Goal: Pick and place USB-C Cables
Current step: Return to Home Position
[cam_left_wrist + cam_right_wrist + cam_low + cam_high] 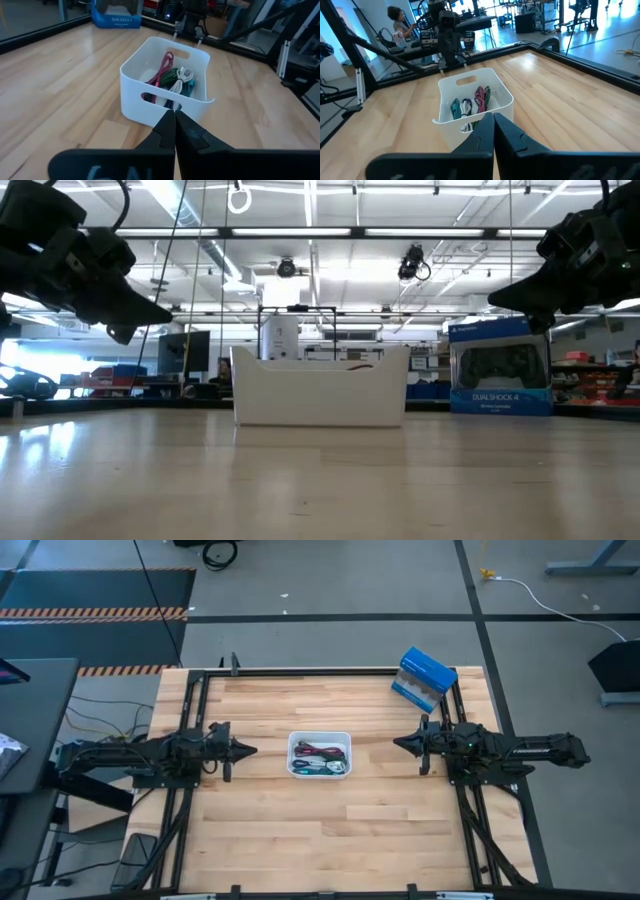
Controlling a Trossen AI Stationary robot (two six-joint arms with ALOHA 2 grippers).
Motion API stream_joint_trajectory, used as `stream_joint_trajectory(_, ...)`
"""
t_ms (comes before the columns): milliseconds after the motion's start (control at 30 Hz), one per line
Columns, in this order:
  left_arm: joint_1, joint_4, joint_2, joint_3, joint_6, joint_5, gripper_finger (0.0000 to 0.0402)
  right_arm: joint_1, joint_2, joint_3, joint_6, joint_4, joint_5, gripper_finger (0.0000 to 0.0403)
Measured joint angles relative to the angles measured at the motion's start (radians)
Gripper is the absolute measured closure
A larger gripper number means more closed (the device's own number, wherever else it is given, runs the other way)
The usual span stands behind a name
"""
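Two dark arms are held level above the light wooden table (330, 830), one per side, with their tips pointed at each other. The left gripper (250, 750) is placed near the left side of the white rectangular plastic bin (320, 734), apart from it. Its jaws are pressed together and nothing is pinched. The right gripper (397, 743) is placed near the bin's right side, also apart from it. Its jaws are likewise pressed together and empty. Both grippers are seen raised off the tabletop in the low view.

The bin is set upright at the table's middle, between the two grippers. The USB-C cable bundles (320, 757) are piled inside it, and none are seen on the bare wood. A maroon cable (165, 67), a green cable (172, 77), a white cable (181, 79) and a teal cable (455, 109) can be made out. The exact count cannot be told.

A blue-and-white cardboard box (425, 680) is left at the far right corner of the table, well apart from the bin. A seated person (397, 20) is visible in the room beyond the table.
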Motion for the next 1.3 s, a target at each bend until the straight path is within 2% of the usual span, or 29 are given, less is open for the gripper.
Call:
stream_joint_trajectory(167,0.0,-0.004,0.009,0.0,-0.005,0.0,0.0397,0.0,0.0,0.0,-0.015,0.0,0.0,0.0398)
stream_joint_trajectory(467,0.0,0.019,0.008,-0.001,0.008,-0.003,0.0363,0.0,0.0,0.0,-0.041,0.0,0.001,0.0398)
stream_joint_trajectory(1300,0.0,0.056,0.008,-0.001,0.008,-0.002,0.0365,0.0,0.0,0.0,-0.036,0.0,0.003,0.0398)
